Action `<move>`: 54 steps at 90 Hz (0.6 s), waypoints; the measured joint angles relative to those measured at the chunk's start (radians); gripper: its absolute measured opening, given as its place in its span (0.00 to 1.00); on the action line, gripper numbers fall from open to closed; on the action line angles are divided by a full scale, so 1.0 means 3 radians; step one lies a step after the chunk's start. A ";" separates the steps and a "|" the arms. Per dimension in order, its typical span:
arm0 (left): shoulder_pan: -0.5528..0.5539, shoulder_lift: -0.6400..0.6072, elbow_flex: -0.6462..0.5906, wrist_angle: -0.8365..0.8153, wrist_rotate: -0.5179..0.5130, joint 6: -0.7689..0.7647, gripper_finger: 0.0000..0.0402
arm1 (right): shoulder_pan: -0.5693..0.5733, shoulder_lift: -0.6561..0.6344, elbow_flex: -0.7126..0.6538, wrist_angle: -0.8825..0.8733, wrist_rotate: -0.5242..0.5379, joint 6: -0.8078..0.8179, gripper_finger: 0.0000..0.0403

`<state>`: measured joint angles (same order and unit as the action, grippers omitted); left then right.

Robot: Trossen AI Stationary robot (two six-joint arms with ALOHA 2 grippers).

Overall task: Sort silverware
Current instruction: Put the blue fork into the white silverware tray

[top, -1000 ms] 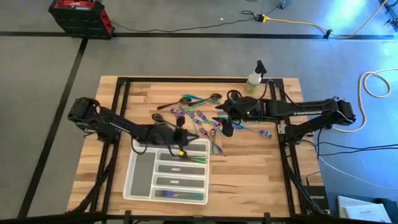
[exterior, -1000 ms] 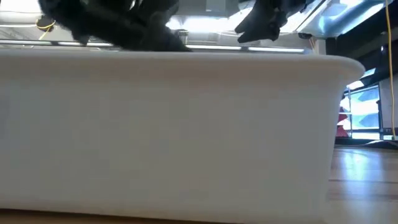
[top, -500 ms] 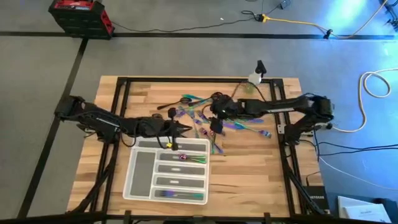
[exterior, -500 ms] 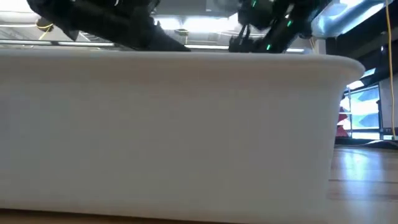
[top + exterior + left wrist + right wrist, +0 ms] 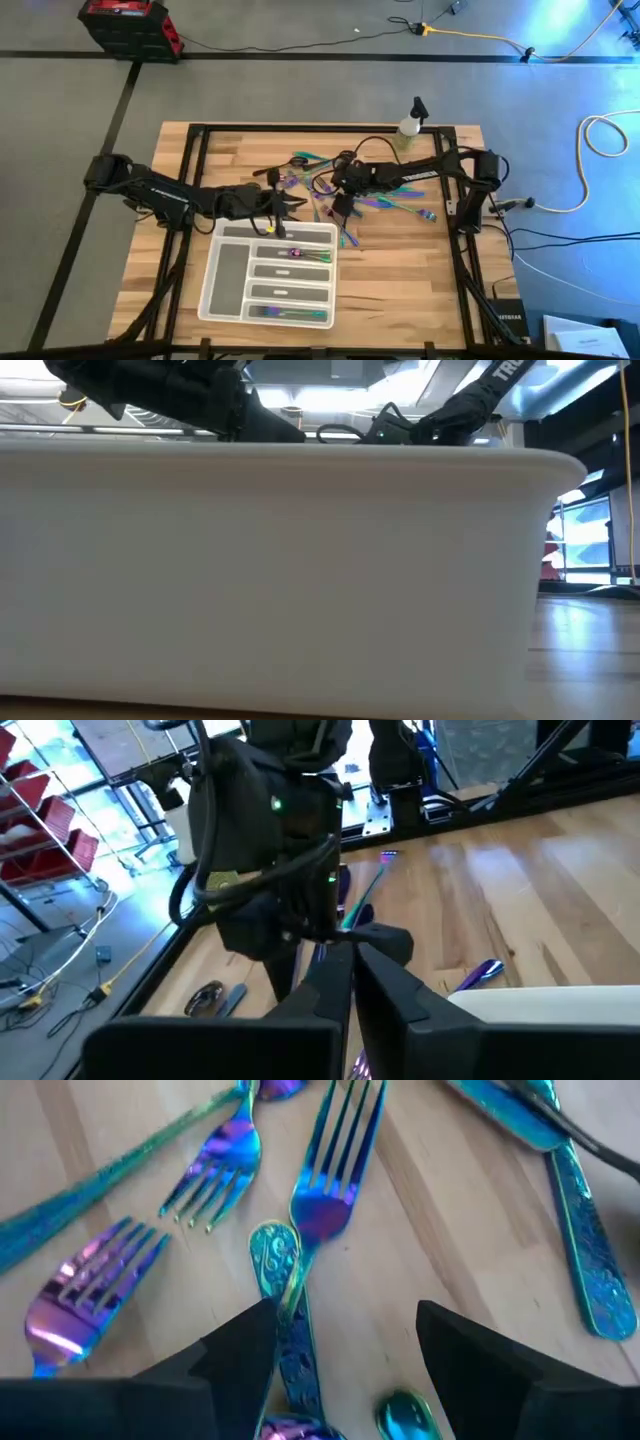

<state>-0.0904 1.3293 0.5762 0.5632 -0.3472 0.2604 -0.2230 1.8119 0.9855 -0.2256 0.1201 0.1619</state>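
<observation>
Two dark arms are working over a wooden table seen from above. The right gripper is hanging low over the silverware, a loose scatter of iridescent forks, knives and spoons lying mid-table, just beyond the tray. Its fingers are standing apart, straddling one fork whose handle is crossing another piece's handle. The left gripper is sitting by the tray's far edge, fingers pressed together with nothing visible between them.

Likely trouble: the pieces are overlapping, so closing here may be catching two handles at once, or skidding a thin fork flat along the wood. The two grippers are also working close together (near enough to bump if either swings).

Some sorted pieces are already lying in the tray's compartments. A spray bottle is standing at the far edge.

Readable writing: "NETGEAR" on the dark box at the table's lower right corner, and partial white letters on the right arm in the low view, too cropped to read.
</observation>
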 joint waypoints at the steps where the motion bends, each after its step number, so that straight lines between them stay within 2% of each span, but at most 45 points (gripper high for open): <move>1: -0.0001 0.0000 0.0000 -0.0004 0.0000 -0.0005 0.00 | 0.0000 0.0002 0.0000 0.0010 -0.0001 0.0002 0.56; 11: -0.0001 0.0000 0.0000 -0.0061 0.0001 -0.0127 0.00 | 0.0000 0.0005 0.0000 0.0016 -0.0001 0.0051 0.56; 30: -0.0050 0.0000 0.0000 -0.0587 0.0013 -0.0365 0.00 | 0.0000 0.0056 0.0000 -0.0012 -0.0038 0.0057 0.56; 54: -0.0049 0.0000 0.0000 -0.0598 0.0001 -0.0408 0.00 | 0.0001 0.0218 0.0014 0.0163 -0.0063 0.0061 0.56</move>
<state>-0.1051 1.3293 0.5762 0.3839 -0.3470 0.1379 -0.2226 1.8774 0.9897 -0.1767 0.1013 0.1802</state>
